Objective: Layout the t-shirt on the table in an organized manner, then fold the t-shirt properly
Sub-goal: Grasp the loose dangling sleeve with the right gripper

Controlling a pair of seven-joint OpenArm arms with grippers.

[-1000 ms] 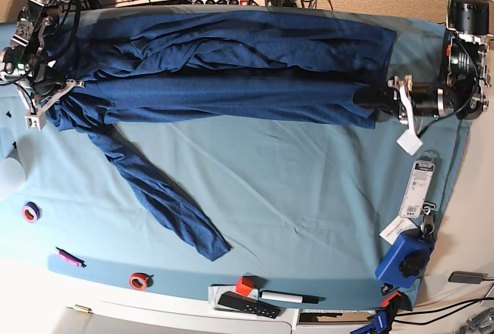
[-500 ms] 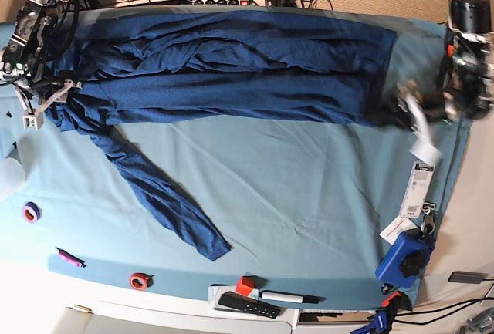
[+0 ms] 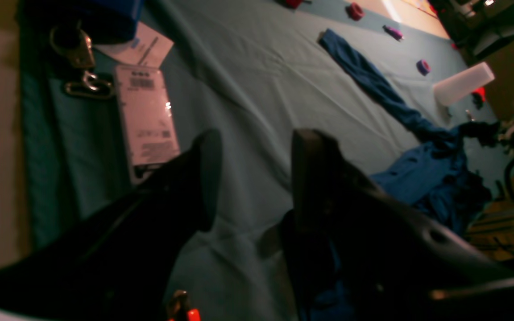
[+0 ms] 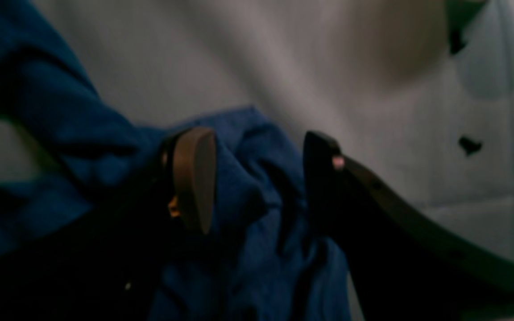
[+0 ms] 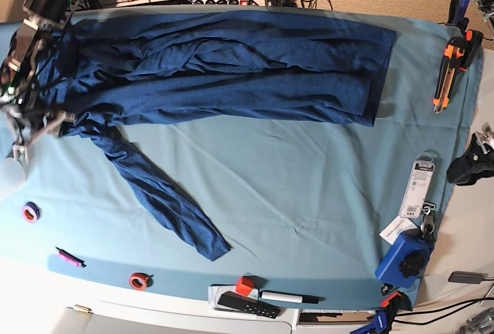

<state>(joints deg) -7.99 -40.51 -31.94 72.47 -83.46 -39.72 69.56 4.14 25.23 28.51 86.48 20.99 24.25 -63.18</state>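
Note:
The navy t-shirt [image 5: 231, 64] lies stretched along the far side of the teal-covered table [image 5: 309, 195]. One long sleeve [image 5: 162, 195] trails toward the front edge. My right gripper [image 5: 21, 140] is at the shirt's left end. In the right wrist view its fingers [image 4: 192, 178] stand wide apart with bunched blue fabric [image 4: 248, 200] between them. My left gripper [image 5: 463, 168] is at the table's right edge, away from the shirt. In the left wrist view it [image 3: 254, 178] is open and empty over the cloth, with the shirt [image 3: 422, 178] beyond it.
An orange utility knife [image 5: 448, 72], a packaged card [image 5: 419, 187] and a blue block [image 5: 405, 257] lie along the right edge. A red cube [image 5: 245, 285], a remote [image 5: 247, 305] and a marker [image 5: 289, 297] are at the front. Tape rings [image 5: 31, 212] and a pink pen [image 5: 69, 257] are front left.
My left gripper let go of the shirt's right end and pulled back to the right table edge. My right gripper moved slightly toward the front.

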